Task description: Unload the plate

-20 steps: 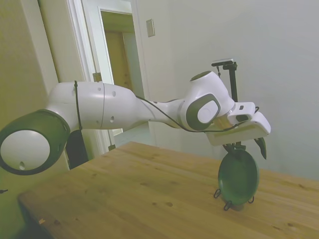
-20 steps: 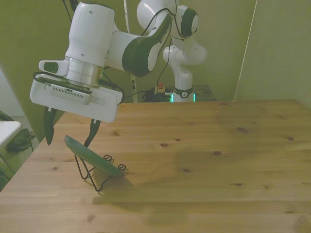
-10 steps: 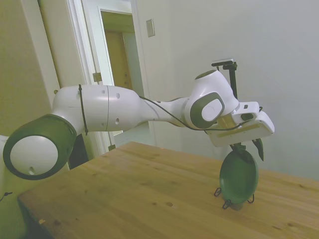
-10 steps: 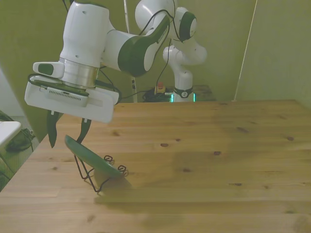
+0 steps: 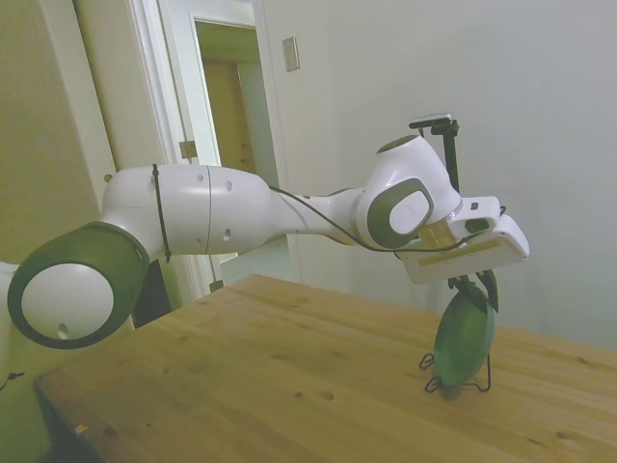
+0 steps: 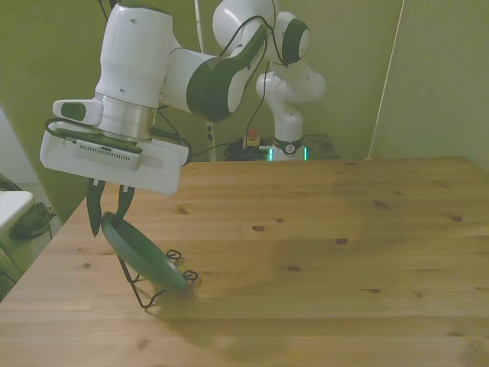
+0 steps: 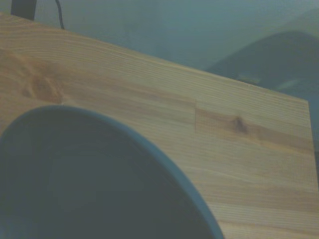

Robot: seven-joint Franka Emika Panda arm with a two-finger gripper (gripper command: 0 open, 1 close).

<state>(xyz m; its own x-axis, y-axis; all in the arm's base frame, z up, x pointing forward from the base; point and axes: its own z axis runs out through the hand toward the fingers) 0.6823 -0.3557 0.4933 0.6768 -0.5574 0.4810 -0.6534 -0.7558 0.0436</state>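
The side view stands off one side of the table (image 5: 289, 376), low and near its surface, looking across it. The front view looks down from across the table. Both share the plate (image 5: 463, 333) near one edge; the wrist view sees it from close, blurred.

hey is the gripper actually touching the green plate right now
Touching. In the front view the gripper has its two dark fingers closed on the upper rim of the plate, with no gap visible; the plate leans in the wire stand.
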